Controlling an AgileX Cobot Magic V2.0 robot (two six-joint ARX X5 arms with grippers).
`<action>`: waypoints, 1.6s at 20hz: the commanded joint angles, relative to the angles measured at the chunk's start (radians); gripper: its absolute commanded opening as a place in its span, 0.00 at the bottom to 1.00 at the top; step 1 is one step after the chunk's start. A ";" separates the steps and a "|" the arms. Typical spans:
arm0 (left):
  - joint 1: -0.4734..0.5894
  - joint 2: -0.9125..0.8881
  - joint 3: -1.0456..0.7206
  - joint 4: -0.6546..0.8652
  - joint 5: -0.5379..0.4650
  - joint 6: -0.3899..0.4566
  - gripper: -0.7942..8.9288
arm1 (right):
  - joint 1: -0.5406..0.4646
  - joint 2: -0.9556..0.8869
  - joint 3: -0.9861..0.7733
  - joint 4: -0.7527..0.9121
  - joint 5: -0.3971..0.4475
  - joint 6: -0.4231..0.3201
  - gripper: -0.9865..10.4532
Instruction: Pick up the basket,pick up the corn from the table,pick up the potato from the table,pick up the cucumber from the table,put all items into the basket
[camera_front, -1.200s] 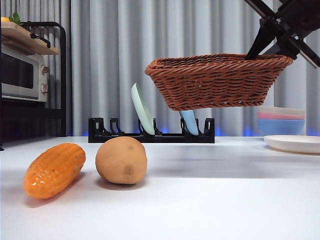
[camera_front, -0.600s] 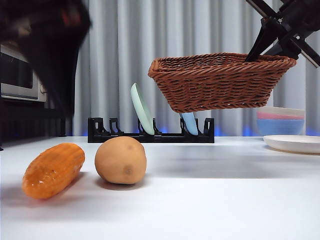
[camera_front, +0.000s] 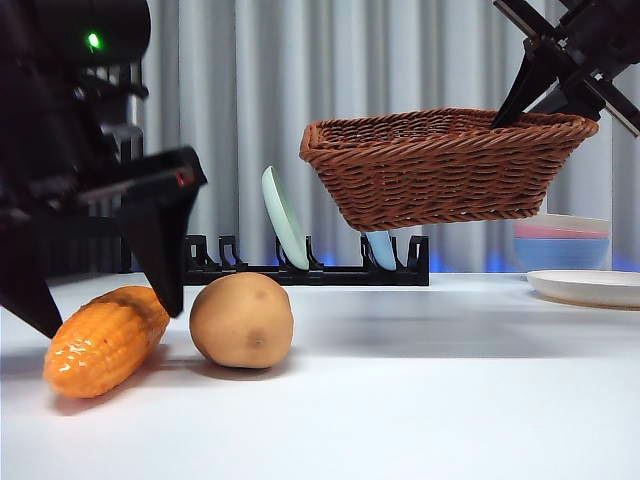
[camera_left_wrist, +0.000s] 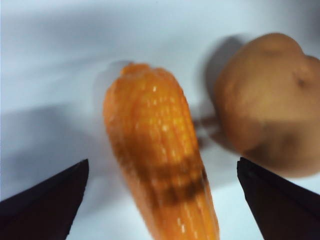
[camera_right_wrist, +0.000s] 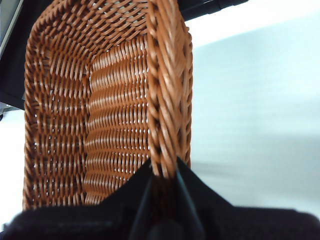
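a: count what's nearest on the table (camera_front: 420, 400).

b: two vegetables. one corn (camera_front: 105, 340), glossy orange, bumpy kernel rows, tapered, lying near the table's front left corner. one potato (camera_front: 241, 320), smooth, rounded, tan, with a small dark spot, just beside the corn, toward the middle. no cucumber shows in any view.

a: and the left gripper (camera_front: 95, 300)?

b: low over the corn, jaws spread wide, one black tip on each side of the cob. in the wrist view the corn (camera_left_wrist: 160, 165) lies between the two jaws, apart from both, with the potato (camera_left_wrist: 270, 100) next to it.

a: the basket?

b: one basket (camera_front: 445, 165), brown woven wicker, shallow, flared sides, braided rim. it hangs in the air, clear of the table, over the right half. the right gripper (camera_right_wrist: 162, 170) pinches its rim (camera_right_wrist: 167, 90) at one end, jaws narrow on the wicker.

a: farther back?

b: one black rack (camera_front: 300, 265) along the far edge with two upright plates, one pale green (camera_front: 285, 215), one light blue (camera_front: 380, 245). at the far right, one white plate (camera_front: 590, 287) flat on the table and a stack of bowls (camera_front: 560, 240) behind it. at the far left, an oven, mostly hidden by the arm.
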 joint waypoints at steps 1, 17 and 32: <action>0.013 0.056 -0.005 0.034 0.010 0.032 0.59 | 0.001 -0.011 0.010 0.018 -0.011 -0.001 0.07; -0.069 -0.458 0.032 0.076 0.060 -0.050 0.07 | 0.073 -0.011 0.010 0.017 -0.007 0.000 0.07; -0.150 0.114 0.441 0.183 0.066 0.068 0.10 | 0.214 -0.011 0.010 0.017 -0.001 0.027 0.07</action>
